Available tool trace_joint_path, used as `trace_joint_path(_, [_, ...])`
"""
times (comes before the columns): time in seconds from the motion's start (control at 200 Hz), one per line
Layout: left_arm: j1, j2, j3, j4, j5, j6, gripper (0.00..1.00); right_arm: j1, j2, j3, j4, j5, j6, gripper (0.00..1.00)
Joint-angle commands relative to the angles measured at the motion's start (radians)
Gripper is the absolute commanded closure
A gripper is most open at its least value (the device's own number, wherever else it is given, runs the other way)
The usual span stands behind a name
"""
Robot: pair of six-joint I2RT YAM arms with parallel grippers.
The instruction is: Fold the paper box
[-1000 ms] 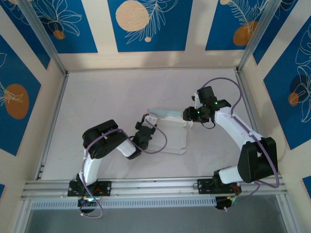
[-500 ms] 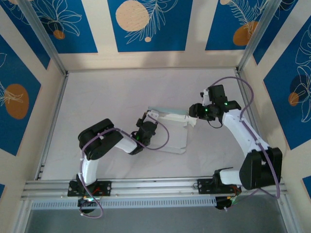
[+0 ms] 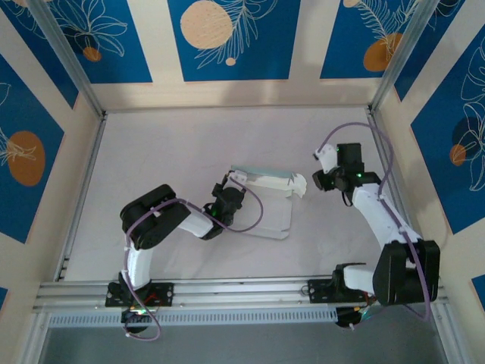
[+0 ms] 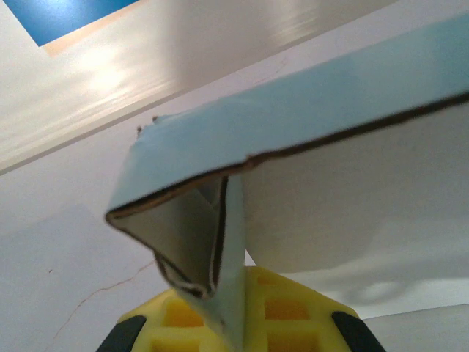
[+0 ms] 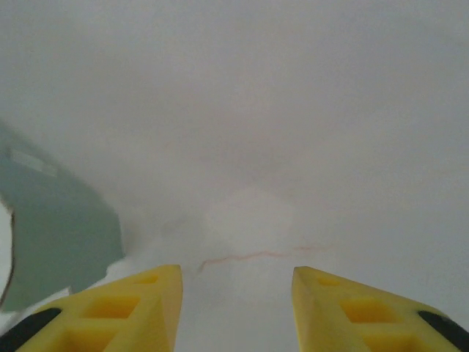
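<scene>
The paper box (image 3: 267, 208) lies mid-table as a pale card sheet with its far wall (image 3: 265, 180) folded up. My left gripper (image 3: 232, 185) is shut on the folded flap at that wall's left end. In the left wrist view the yellow fingers (image 4: 282, 308) pinch a pale green card flap (image 4: 233, 242), and the box wall (image 4: 330, 117) runs off to the right. My right gripper (image 3: 321, 180) stands open just right of the box's right end, apart from it. Nothing sits between its fingers (image 5: 143, 304); a pale green card edge (image 5: 51, 227) lies to their left.
A white cloth covers the table (image 3: 167, 152). Metal frame posts (image 3: 72, 68) rise at the back corners, and a rail (image 3: 242, 292) runs along the near edge by the arm bases. Patterned walls enclose three sides.
My right gripper has left the box's right end, drawn back to the right, and its jaws have narrowed a little. The left gripper keeps its hold on the flap.
</scene>
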Motion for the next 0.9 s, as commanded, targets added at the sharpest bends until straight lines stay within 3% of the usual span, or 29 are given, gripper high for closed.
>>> trace_joint_path(0.0, [0.012, -0.007, -0.012, -0.070, 0.012, 0.013, 1.00, 0.056, -0.021, -0.069, 0.052, -0.090, -0.211, 0.55])
trace_joint_path(0.245, [0.013, -0.010, -0.017, -0.068, 0.022, 0.003, 1.00, 0.143, -0.045, -0.146, 0.150, -0.129, -0.265, 0.55])
trace_joint_path(0.495, [0.013, -0.007, -0.012, -0.088, 0.025, -0.007, 1.00, 0.152, -0.090, -0.136, 0.081, -0.195, -0.395, 0.54])
trace_joint_path(0.895, [0.017, -0.004, -0.014, -0.089, 0.026, -0.014, 1.00, 0.183, 0.020, -0.052, 0.035, -0.102, -0.674, 0.54])
